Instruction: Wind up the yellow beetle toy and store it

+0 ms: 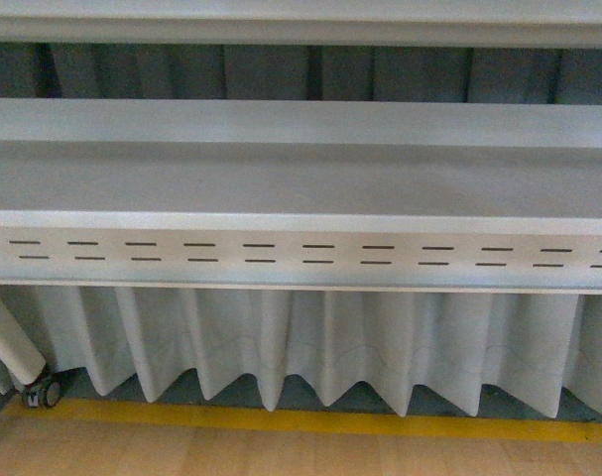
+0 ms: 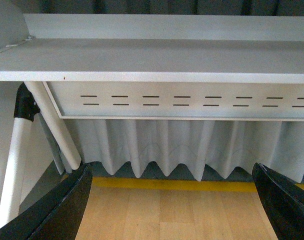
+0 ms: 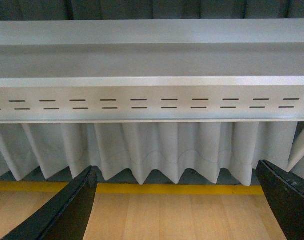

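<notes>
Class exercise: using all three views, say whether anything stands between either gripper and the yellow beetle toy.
That cannot be judged: the toy appears in no view. Both the left gripper and right gripper are open and empty, facing the grey shelf, its slotted panel and the pleated curtain.

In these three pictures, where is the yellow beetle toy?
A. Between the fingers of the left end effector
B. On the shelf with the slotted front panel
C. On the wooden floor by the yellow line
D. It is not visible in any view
D: the shelf is bare, the wooden floor shows no toy, and both the left end effector and the right end effector are open with nothing between their fingers.
</notes>
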Controlling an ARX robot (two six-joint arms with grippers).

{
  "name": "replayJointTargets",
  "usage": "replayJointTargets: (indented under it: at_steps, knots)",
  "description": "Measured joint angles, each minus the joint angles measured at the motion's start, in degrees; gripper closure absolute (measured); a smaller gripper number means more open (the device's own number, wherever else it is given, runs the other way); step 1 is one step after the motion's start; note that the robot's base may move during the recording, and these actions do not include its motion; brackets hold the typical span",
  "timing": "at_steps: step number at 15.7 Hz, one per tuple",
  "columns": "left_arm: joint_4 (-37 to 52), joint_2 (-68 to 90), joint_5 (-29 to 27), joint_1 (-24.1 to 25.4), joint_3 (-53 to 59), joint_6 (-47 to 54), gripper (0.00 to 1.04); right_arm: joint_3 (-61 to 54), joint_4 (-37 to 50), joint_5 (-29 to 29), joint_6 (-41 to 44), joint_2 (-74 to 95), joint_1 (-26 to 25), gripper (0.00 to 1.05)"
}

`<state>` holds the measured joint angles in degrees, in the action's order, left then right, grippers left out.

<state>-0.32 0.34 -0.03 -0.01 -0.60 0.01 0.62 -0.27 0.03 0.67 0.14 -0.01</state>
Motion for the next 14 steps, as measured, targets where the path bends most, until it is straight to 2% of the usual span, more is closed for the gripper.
replayJointTargets:
  at_steps: [14]
  knots:
    - [0.0, 0.0, 0.0, 0.0, 0.0, 0.0, 0.07, 0.0, -0.02, 0.0, 0.0, 0.02, 0.0, 0.07]
